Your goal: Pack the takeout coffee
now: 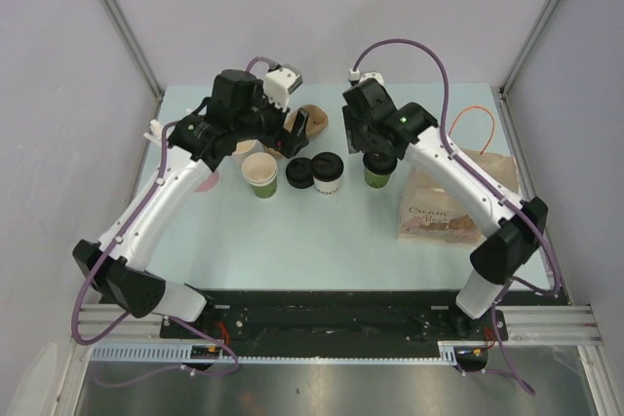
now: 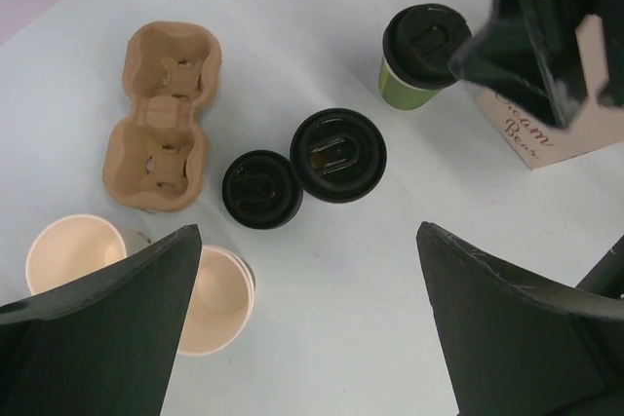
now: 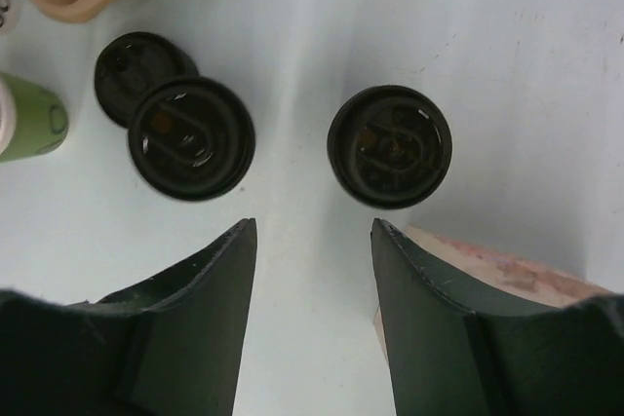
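We see white links (image 1: pixel 166 197) and black joints (image 1: pixel 507 245) on both arms (image 1: pixel 444 168). Purple cables (image 1: pixel 436 56) trail along them; tool fingers (image 2: pixel 97 328) are black.

green cup lid (image 3: pixel 390 146): glossy plastic | cup carrier (image 2: pixel 146 158): rough matt pulp

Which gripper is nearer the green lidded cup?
Right. The right gripper hovers open just short of the green lidded cup; the left gripper hangs beyond the white lidded cup.
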Robot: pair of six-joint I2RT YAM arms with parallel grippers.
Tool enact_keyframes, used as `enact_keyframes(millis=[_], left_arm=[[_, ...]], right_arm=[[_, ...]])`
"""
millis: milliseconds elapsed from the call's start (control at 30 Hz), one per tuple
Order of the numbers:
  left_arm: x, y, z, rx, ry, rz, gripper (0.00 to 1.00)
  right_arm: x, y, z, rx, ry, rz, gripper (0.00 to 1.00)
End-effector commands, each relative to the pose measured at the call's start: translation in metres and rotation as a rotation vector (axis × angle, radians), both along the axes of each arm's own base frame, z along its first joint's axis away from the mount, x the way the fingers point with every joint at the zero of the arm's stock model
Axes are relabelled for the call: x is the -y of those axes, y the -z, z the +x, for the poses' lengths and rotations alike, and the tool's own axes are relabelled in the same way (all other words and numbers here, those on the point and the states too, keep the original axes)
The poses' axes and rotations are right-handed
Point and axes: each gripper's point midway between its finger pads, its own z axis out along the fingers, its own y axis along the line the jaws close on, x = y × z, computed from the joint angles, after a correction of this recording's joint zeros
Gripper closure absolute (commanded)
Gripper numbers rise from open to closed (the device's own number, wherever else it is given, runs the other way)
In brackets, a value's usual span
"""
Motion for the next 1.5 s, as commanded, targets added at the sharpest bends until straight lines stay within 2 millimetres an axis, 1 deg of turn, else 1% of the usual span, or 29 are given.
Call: enact_keyframes(millis=[0,33,67,133,200,233,267,367,400,500,567,700,800,933,1033,1167,1233,1367,1467], left_arm=[[-0.016,-0.004,-0.005,0.062,0.009,0.039,0.02],[-0.017,-0.003,-0.005,0.06,0.011,0.04,0.03],[-0.017,-0.001,-0.007,0.055,0.014,0.041,0.03],[-0.015,0.002,-0.008,0.045,0.024,0.038,0.03],[-0.015,0.005,-0.009,0.036,0.03,0.035,0.03],[-0.013,0.005,-0.011,0.033,0.039,0.029,0.03],[-0.012,0.006,-0.012,0.029,0.043,0.028,0.03],[-0.012,0.005,-0.012,0.032,0.046,0.027,0.03],[-0.012,0.004,-0.013,0.033,0.048,0.025,0.03],[-0.01,0.006,-0.015,0.025,0.059,0.02,0.03],[-0.009,0.006,-0.015,0.022,0.066,0.017,0.03],[-0.009,0.005,-0.016,0.024,0.07,0.013,0.02],[-0.007,0.003,-0.017,0.025,0.08,0.008,0.02],[-0.005,0.005,-0.017,0.017,0.09,0.005,0.02],[-0.004,0.005,-0.018,0.016,0.099,-0.001,0.02],[-0.003,0.004,-0.019,0.018,0.103,-0.002,0.02],[-0.003,0.003,-0.02,0.019,0.109,-0.005,0.02],[-0.001,0.004,-0.021,0.011,0.117,-0.009,0.02],[0.0,0.002,-0.022,0.017,0.127,-0.014,0.02]], right_arm=[[0.002,0.008,0.03,-0.022,0.017,0.03,0.46],[0.002,0.022,0.036,-0.053,0.02,0.012,0.47],[0.005,0.028,0.04,-0.067,0.028,0.007,0.47],[0.001,0.046,0.046,-0.103,0.019,-0.008,0.48],[-0.001,0.056,0.052,-0.128,0.013,-0.005,0.49],[0.0,0.066,0.054,-0.152,0.016,-0.015,0.5],[0.004,0.069,0.058,-0.157,0.034,-0.014,0.5],[0.009,0.081,0.061,-0.182,0.061,-0.024,0.57],[0.009,0.084,0.062,-0.185,0.062,-0.024,0.6],[0.007,0.09,0.062,-0.194,0.061,-0.026,0.65],[0.007,0.094,0.062,-0.202,0.062,-0.028,0.66],[0.012,0.098,0.064,-0.208,0.08,-0.039,0.68],[0.018,0.099,0.063,-0.203,0.101,-0.067,0.67],[0.019,0.092,0.062,-0.184,0.108,-0.078,0.66],[0.022,0.091,0.063,-0.176,0.116,-0.086,0.64],[0.028,0.107,0.062,-0.217,0.12,-0.078,0.66],[0.027,0.111,0.061,-0.225,0.114,-0.073,0.66],[0.026,0.123,0.057,-0.245,0.105,-0.086,0.7],[0.031,0.134,0.054,-0.265,0.109,-0.104,0.71]])
